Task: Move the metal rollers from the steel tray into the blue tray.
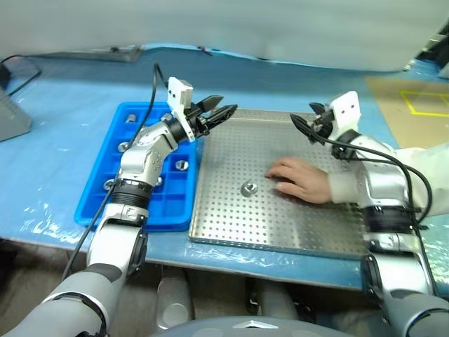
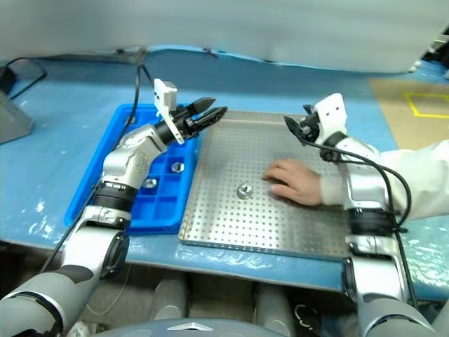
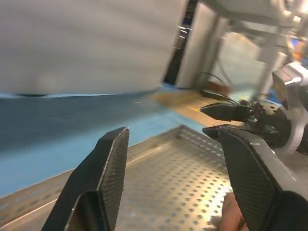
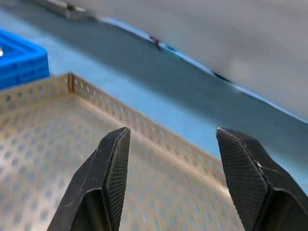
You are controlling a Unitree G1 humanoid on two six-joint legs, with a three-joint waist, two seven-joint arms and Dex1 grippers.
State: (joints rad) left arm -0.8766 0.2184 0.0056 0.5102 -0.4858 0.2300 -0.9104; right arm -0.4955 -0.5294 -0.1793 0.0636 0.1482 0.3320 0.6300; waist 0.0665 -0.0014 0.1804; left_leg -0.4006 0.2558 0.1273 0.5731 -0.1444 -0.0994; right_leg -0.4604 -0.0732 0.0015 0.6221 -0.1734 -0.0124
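Head pair overhead; wrist views low

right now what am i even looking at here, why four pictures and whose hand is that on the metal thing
It is a humanoid robot with two arms, each ending in a two-fingered black tool. The two wide pictures come from cameras in its head, looking down over its arms. The two close-ups come from cameras on its wrists, looking along each tool's fingers.

On the blue-covered table lie a steel tray with a perforated floor and, beside it, a blue tray of small compartments. One metal roller sits on the steel tray; several rollers already sit in blue compartments.

The left tool and right tool hover open above the steel tray, holding nothing. The hand resting by the roller is a person's, not the robot's.
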